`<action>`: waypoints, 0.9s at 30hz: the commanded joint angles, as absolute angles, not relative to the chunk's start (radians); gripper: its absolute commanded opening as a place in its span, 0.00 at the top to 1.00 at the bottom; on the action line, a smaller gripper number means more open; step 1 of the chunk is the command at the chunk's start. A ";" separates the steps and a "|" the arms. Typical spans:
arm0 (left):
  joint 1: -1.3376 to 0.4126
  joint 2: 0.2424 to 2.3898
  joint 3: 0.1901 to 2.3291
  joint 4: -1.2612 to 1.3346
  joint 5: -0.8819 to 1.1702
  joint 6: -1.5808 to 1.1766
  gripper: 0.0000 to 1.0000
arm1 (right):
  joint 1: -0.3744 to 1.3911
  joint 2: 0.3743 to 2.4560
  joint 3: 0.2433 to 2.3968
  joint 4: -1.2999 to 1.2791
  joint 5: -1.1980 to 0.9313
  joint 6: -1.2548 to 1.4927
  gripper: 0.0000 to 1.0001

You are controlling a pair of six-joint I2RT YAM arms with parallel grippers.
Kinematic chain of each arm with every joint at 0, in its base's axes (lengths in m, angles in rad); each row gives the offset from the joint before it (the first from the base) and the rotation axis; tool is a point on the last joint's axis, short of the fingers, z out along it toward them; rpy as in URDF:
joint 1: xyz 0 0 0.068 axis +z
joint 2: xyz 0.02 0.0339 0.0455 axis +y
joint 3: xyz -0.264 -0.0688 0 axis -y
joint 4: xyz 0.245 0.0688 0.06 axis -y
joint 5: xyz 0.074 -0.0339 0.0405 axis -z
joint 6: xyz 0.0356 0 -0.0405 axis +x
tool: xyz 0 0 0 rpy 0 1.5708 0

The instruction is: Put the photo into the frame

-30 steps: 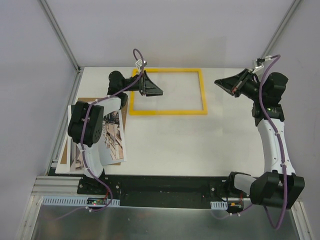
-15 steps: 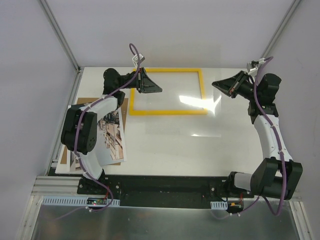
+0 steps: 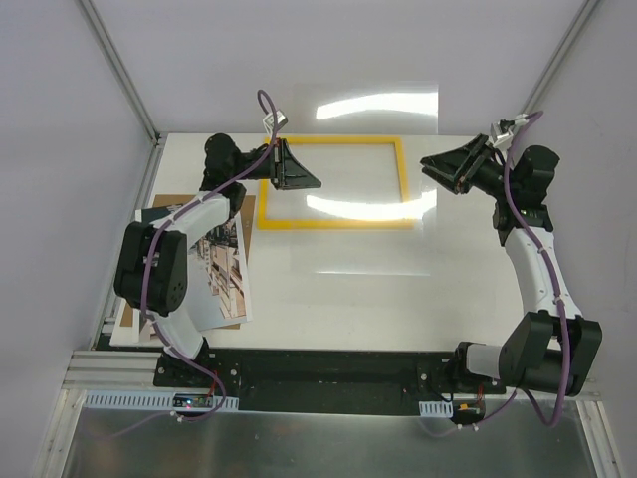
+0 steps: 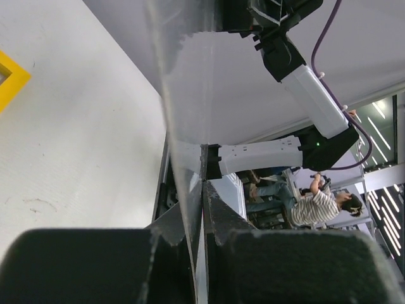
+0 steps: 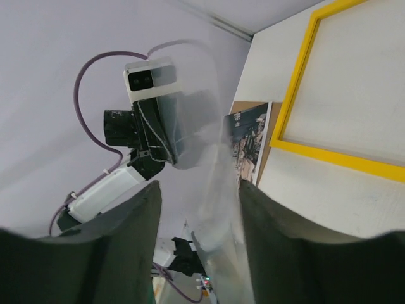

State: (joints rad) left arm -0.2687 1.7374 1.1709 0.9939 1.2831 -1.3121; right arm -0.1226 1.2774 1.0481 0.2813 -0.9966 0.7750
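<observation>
The yellow frame point(image 3: 333, 223) lies flat at the back of the table, seen also as the frame's corner point(image 4: 9, 73) and as the frame's left side point(image 5: 297, 82). The photo point(image 3: 225, 271) lies at the table's left edge, well away from both grippers; the photo's street print point(image 5: 250, 140) shows past the right fingers. A clear sheet point(image 3: 376, 106) hangs tilted above the frame. My left gripper point(image 3: 317, 183) is shut on the sheet's left edge point(image 4: 190, 190). My right gripper point(image 3: 430, 164) is open, and the sheet's other edge point(image 5: 221, 209) stands between its spread fingers point(image 5: 133, 228).
A brown backing board point(image 3: 167, 202) lies under the photo at the left edge. The white table point(image 3: 328, 289) ends at the black rail where both arm bases sit. Grey walls with metal posts close in the back and sides.
My left gripper closed onto the clear sheet. My right gripper went from shut to open around it. The sheet tipped up, and its glare moved toward the back wall.
</observation>
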 commanded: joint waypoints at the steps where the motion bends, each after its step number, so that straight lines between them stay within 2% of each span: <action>1: -0.272 1.637 1.181 0.888 1.281 -1.194 1.00 | -0.124 1.267 1.057 0.304 -1.006 0.726 0.34; 6: -0.241 1.597 1.190 0.807 1.250 -1.177 1.00 | -0.124 1.253 1.110 0.031 -0.904 0.505 0.18; 10: -0.201 1.545 1.192 0.620 1.207 -1.080 1.00 | -0.124 1.246 1.149 -0.188 -0.767 0.335 0.10; 16: -0.141 1.445 1.229 0.112 1.034 -0.792 1.00 | -0.077 1.249 1.178 -0.363 -0.553 0.145 0.07; 18: -0.127 1.421 1.227 0.049 0.968 -0.764 1.00 | -0.013 1.264 1.201 -0.414 -0.436 0.057 0.07; 27: -0.068 1.315 1.236 -0.191 0.688 -0.680 1.00 | 0.259 1.394 1.224 -0.408 -0.264 -0.112 0.08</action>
